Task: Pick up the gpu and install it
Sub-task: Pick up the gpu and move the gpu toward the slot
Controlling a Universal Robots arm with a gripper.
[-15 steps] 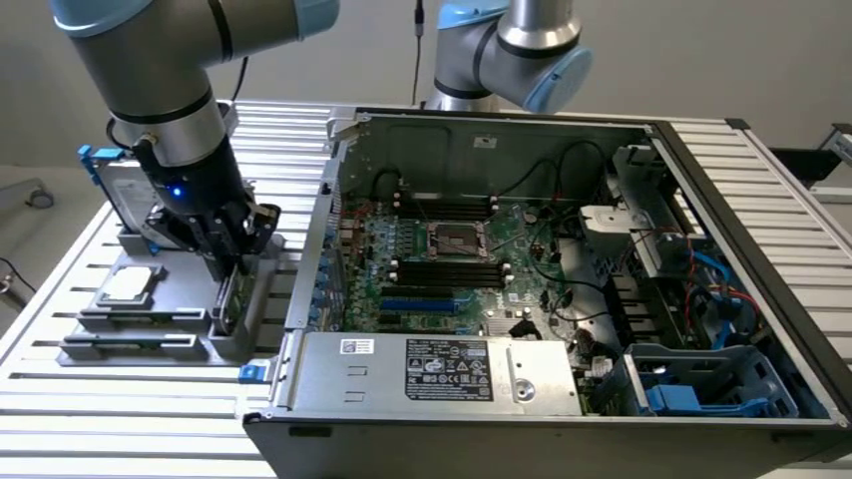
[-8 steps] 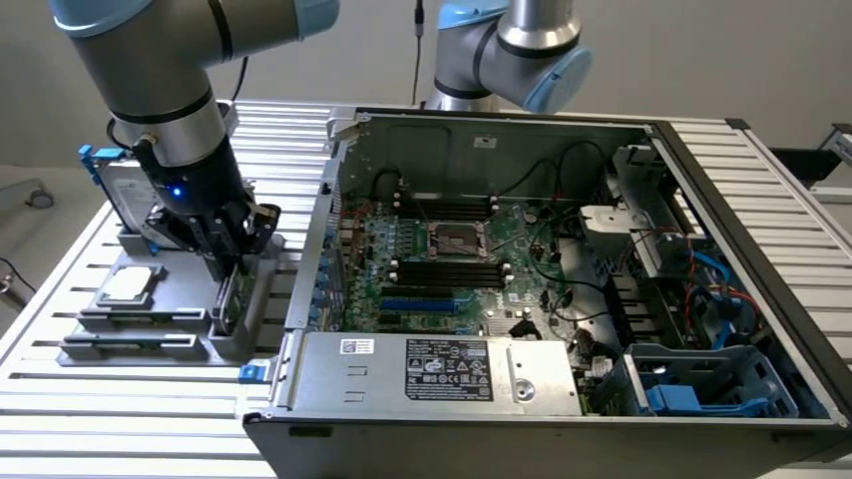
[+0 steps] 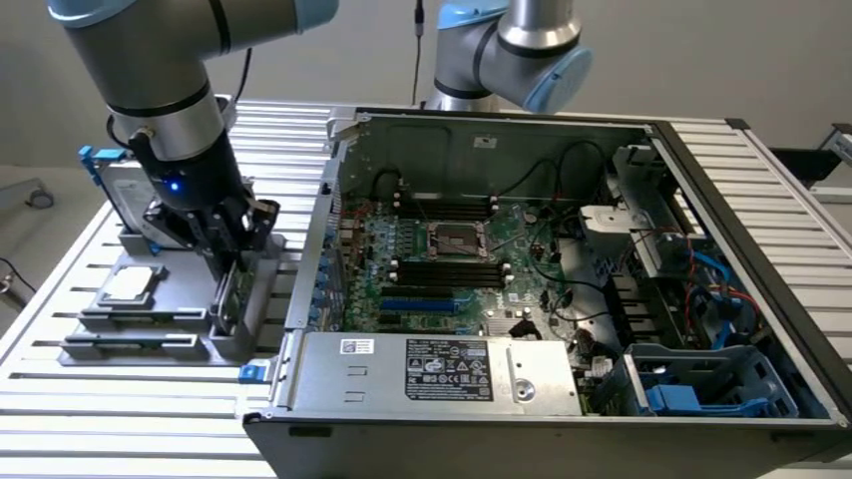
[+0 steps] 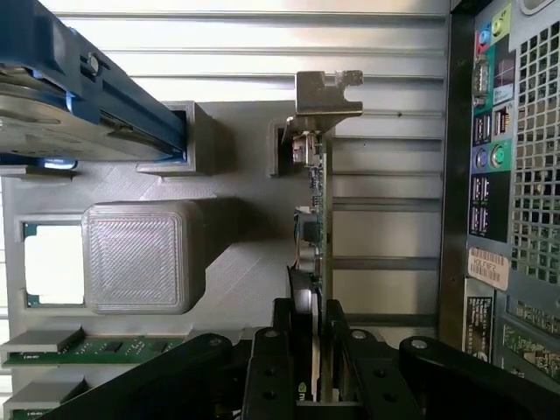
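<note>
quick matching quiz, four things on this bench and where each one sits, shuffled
Things
1. gpu
2. hard drive
3. square chip
4. power supply

Places
A. inside the open computer case, at its near wall
B. lying flat on the grey fixture, to the exterior view's left of the card
C. standing on edge in the fixture, gripper closed on it
D. held in a blue frame at the fixture's far end

Pairs: 1-C, 2-D, 3-B, 4-A
</note>
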